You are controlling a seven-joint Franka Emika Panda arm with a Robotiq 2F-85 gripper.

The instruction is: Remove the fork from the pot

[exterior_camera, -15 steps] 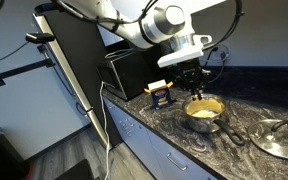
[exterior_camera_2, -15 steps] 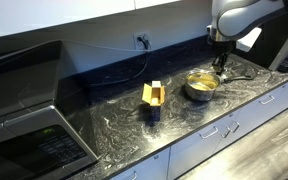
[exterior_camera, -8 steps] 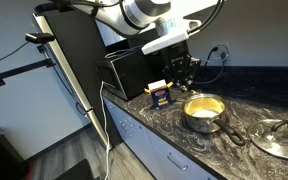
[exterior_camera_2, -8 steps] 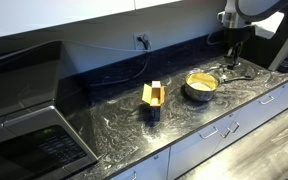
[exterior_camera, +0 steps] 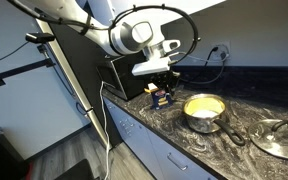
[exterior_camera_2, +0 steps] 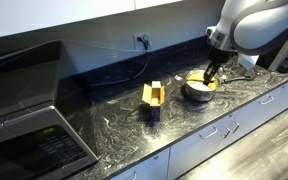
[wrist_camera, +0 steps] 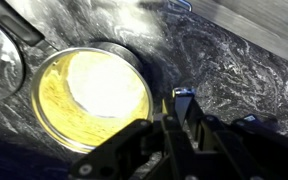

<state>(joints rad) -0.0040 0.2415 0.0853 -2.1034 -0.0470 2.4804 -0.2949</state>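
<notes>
On the dark marbled countertop (exterior_camera_2: 104,125) the pot (wrist_camera: 92,95) sat with its yellow inside bare and no fork visible, so removal looked done or nearly. Gripper (wrist_camera: 181,108) hung off beside the rim; jaws close together, couldn't tell if pinching anything. Kitchen: lid (exterior_camera: 276,138), small box (exterior_camera_2: 153,100), wall outlet (exterior_camera_2: 142,41).

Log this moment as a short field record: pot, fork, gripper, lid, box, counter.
pot: steel saucepan, upright on the counter, yellow-lit inside
fork: none seen inside the pot in the wrist view; whether it is held cannot be told
gripper: beside the pot's rim, above the counter, fingers close together; open or shut unclear
lid: round, silvery, flat on the counter, apart from the pot
box: small dark blue carton with yellow flaps, standing apart from the pot
counter: dark marbled stone
</notes>
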